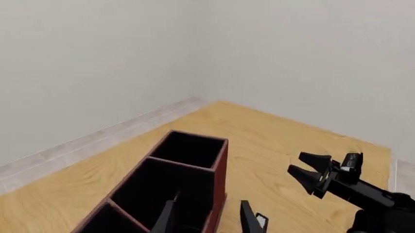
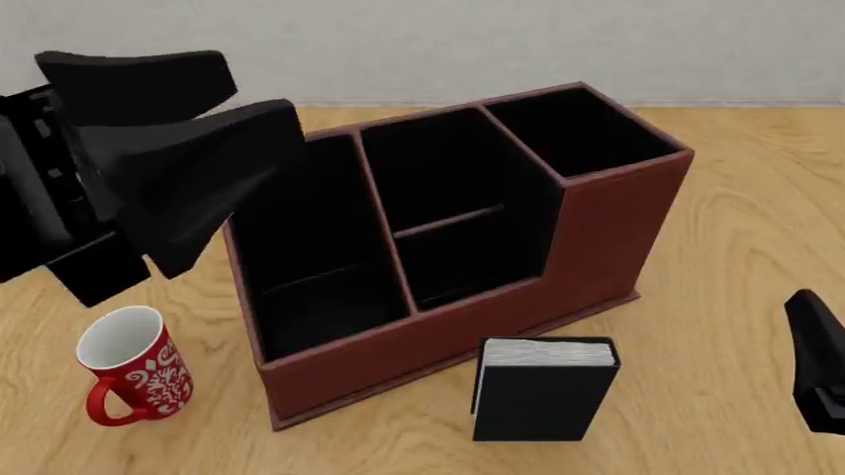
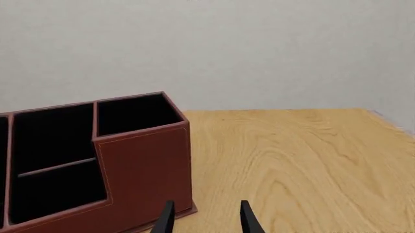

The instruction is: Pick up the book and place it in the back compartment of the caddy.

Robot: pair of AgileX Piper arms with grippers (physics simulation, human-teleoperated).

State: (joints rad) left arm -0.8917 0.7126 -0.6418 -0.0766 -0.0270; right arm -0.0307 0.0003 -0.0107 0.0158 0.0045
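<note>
The book (image 2: pixel 544 388), black-covered with white page edges on top, stands upright on the table just in front of the caddy (image 2: pixel 620 228), a reddish-brown box with black compartments. It shows small at the bottom of the left wrist view. My left gripper (image 2: pixel 261 99) hovers high over the caddy's left end, open and empty; its fingers (image 1: pixel 167 217) frame the caddy (image 1: pixel 219 165) below. My right gripper (image 2: pixel 818 366) sits low at the right edge, to the right of the book, also open (image 1: pixel 296 163). Its fingertips (image 3: pixel 167 218) point past the caddy's (image 3: pixel 146 165) right end.
A red-and-white mug (image 2: pixel 126 376) stands left of the caddy's front corner. The wooden table (image 2: pixel 739 297) ends at a pale wall (image 2: pixel 528 40) just behind the caddy.
</note>
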